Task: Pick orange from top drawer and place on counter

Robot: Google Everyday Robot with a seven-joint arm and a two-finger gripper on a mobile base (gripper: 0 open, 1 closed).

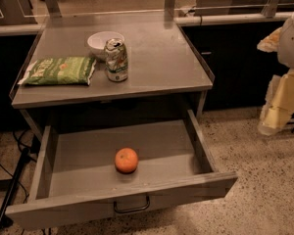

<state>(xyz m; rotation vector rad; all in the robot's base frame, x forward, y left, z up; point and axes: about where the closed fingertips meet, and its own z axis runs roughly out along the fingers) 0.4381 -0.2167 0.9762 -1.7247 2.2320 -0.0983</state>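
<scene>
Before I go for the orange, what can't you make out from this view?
All in the camera view:
- Claw: far right beside the counter, cut off by the frame edge.
- Top drawer rear: shadowed under the counter.
- Orange underside: hidden against the drawer floor.
- Bowl near side: blocked by the can.

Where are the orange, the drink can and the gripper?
orange (pixel 126 160): camera view, middle of its skin.
drink can (pixel 116 60): camera view, its side.
gripper (pixel 279 104): camera view, pale body at right edge.
</scene>
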